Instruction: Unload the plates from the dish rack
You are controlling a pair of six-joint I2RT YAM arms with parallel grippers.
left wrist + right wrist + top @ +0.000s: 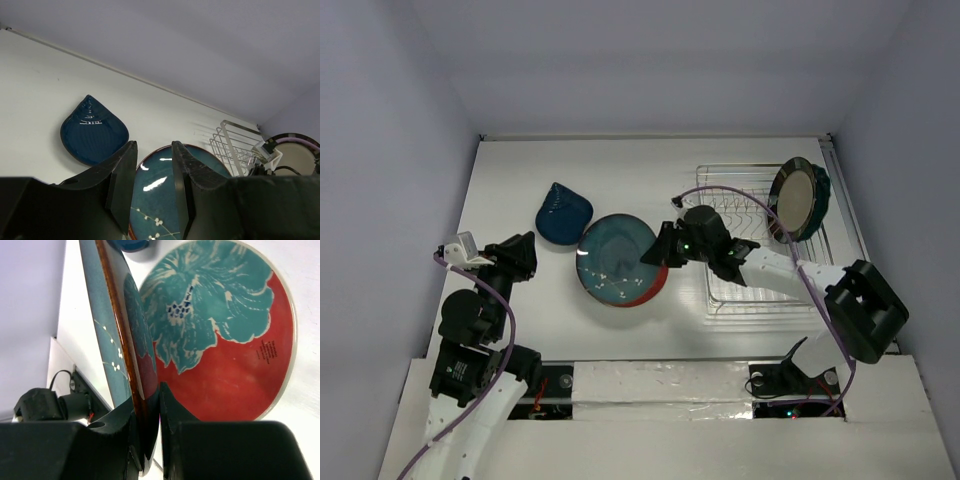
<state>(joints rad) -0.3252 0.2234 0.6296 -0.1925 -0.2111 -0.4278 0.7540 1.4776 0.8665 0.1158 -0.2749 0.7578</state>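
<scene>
My right gripper (658, 255) is shut on the right rim of a round dark teal plate (617, 258) with a brown edge. It holds this plate over the teal-and-red plate (652, 290), which lies flat on the table. In the right wrist view the jaws (159, 390) pinch the held plate's rim (114, 335), with the teal-and-red plate (230, 340) beneath. The dark blue shell-shaped plate (563, 215) lies to the left. An olive-centred plate (798, 197) stands in the dish rack (760, 285). My left gripper (525, 255) is open and empty, left of the plates.
The left wrist view shows the shell plate (93, 131), the held teal plate (207, 159), the rack's corner (235, 145) and the olive-centred plate (297, 152). A purple cable (740, 195) loops over the rack. Walls enclose the table on three sides.
</scene>
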